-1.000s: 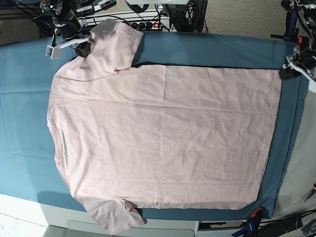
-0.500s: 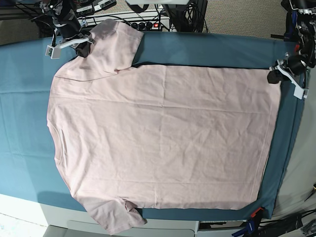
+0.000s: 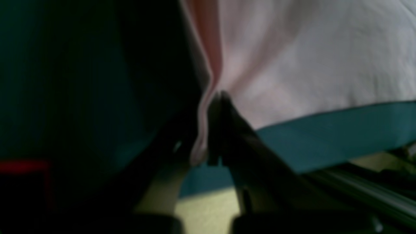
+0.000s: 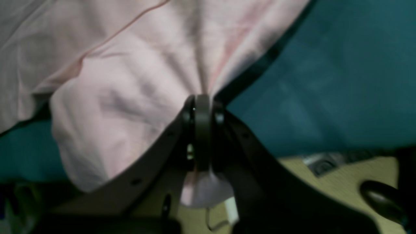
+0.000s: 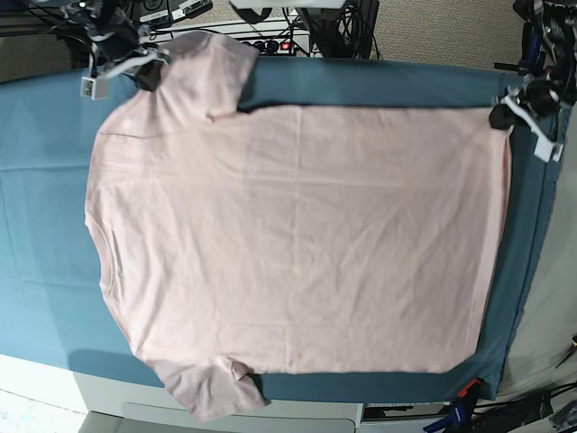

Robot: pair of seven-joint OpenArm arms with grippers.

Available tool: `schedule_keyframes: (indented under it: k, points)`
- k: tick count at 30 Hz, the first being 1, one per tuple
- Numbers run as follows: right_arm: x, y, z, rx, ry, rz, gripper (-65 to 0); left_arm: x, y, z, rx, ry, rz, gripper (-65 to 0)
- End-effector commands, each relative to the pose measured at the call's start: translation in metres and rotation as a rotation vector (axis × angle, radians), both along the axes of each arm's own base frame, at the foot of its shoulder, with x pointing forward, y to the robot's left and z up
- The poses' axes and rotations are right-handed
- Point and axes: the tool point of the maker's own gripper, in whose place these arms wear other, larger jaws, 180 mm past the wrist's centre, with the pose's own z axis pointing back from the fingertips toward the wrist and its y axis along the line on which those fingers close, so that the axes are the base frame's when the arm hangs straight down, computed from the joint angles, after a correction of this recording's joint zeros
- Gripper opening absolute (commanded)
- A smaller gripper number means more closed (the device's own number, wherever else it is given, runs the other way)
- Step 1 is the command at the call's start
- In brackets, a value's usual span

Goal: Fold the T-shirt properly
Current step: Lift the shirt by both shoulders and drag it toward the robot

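**Two pincers pinching the pink T-shirt at its far edge**

Spread flat over the teal table cloth (image 5: 36, 180), plain side up: the pale pink T-shirt (image 5: 297, 234). Neck side on the base view's left, bottom hem on its right.

Left gripper (image 5: 499, 116): pressed together on the hem corner of the T-shirt, at the base view's top right. Pink cloth (image 3: 292, 58) pulled into a ridge running up and away from the dark fingers (image 3: 224, 110). A thin fold of the hem held between the fingers, its end poking out below. A strip of teal cloth (image 3: 325, 130) to the right of the fingers, under the shirt edge.

Right gripper (image 5: 149, 77): clamped tight on the T-shirt near the far sleeve (image 5: 212, 68), at the base view's top left. Cloth bunched into creases fanning up from the fingertips (image 4: 202, 107). A small flap of pink poking out below, between the black fingers. Bare teal cloth (image 4: 341, 81) off to the right of the pincer
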Motion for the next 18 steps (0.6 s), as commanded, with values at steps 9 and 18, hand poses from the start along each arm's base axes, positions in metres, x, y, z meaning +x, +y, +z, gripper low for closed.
schedule_keyframes:
  k: [9, 18]
  points:
    - [-0.045, -0.047, 0.002, -0.097, 0.172, -0.016, -65.0, -0.037, 0.016, 0.007, 0.020, 0.040, 0.015, -65.0]
    - [-0.079, -0.039, 0.002, -0.029, 0.240, -0.005, -65.0, -0.058, 0.010, 0.001, -0.009, 0.093, 0.016, -65.0]
